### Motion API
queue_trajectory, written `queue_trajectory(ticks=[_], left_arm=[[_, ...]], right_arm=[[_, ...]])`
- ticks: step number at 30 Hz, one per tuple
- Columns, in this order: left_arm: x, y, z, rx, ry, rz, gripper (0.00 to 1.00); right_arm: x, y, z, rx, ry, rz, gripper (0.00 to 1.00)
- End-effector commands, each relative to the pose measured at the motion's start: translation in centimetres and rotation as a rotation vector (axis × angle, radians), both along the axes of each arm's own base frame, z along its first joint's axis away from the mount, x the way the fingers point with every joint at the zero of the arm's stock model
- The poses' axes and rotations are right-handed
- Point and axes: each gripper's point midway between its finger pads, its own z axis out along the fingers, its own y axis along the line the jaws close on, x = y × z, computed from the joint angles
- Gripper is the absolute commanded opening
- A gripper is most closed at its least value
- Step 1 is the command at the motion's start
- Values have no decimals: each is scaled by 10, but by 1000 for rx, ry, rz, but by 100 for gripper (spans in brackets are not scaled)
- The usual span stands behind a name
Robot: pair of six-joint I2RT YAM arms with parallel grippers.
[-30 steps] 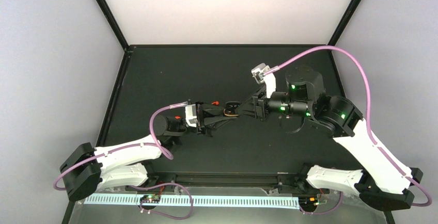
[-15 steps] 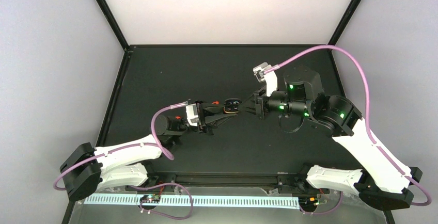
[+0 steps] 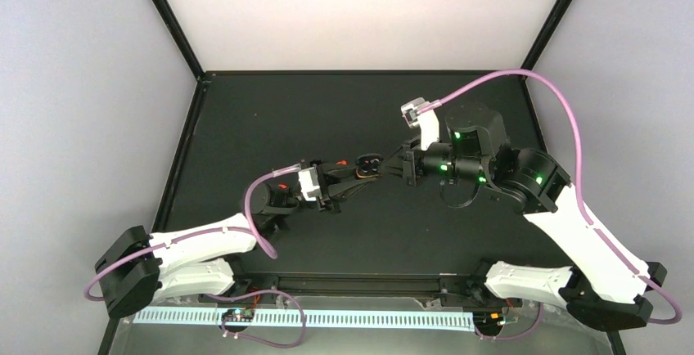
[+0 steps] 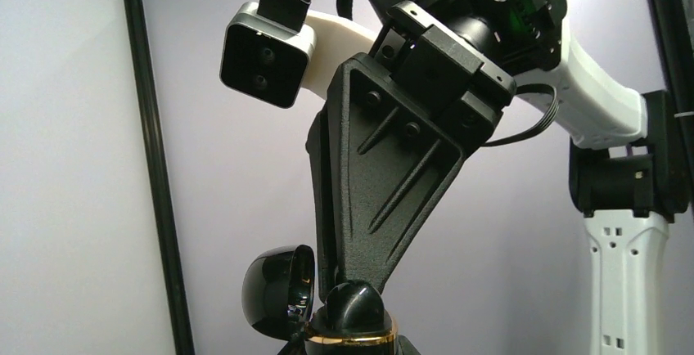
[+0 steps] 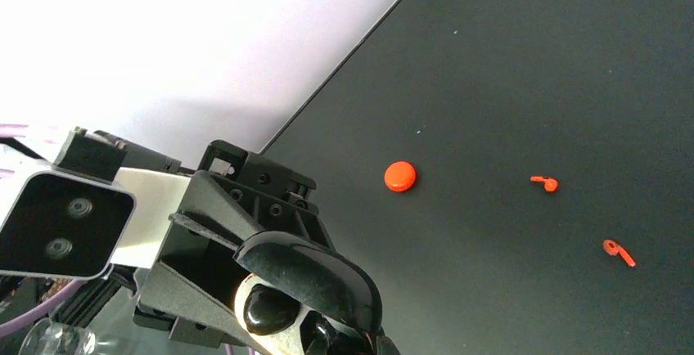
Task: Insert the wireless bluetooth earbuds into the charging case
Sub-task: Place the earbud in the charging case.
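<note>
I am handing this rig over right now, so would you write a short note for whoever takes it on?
Left gripper: shut on the open black case, lid swung back.
Right gripper: shut, with its tips against the case. I cannot tell whether it pinches anything.
Orange earbuds: the nearer earbud and the farther earbud lie apart on the table, beside a small red disc.
Done: the case is held and open.
Left: the black earbuds may need pressing home in the case. They already sit in it.
</note>
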Motion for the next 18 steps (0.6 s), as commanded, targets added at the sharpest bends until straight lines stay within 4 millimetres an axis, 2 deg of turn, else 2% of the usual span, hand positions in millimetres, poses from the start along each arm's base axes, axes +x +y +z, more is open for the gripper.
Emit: queue_trajectory(ticks=[1,18], left_arm=[[1,-4,17,-8,-81,66,2],[18,-5,8,54,-161,283,1]], right_arm=[[4,0,7,18,22,-40,3],[29,-12,-2,0,100,-215,1]])
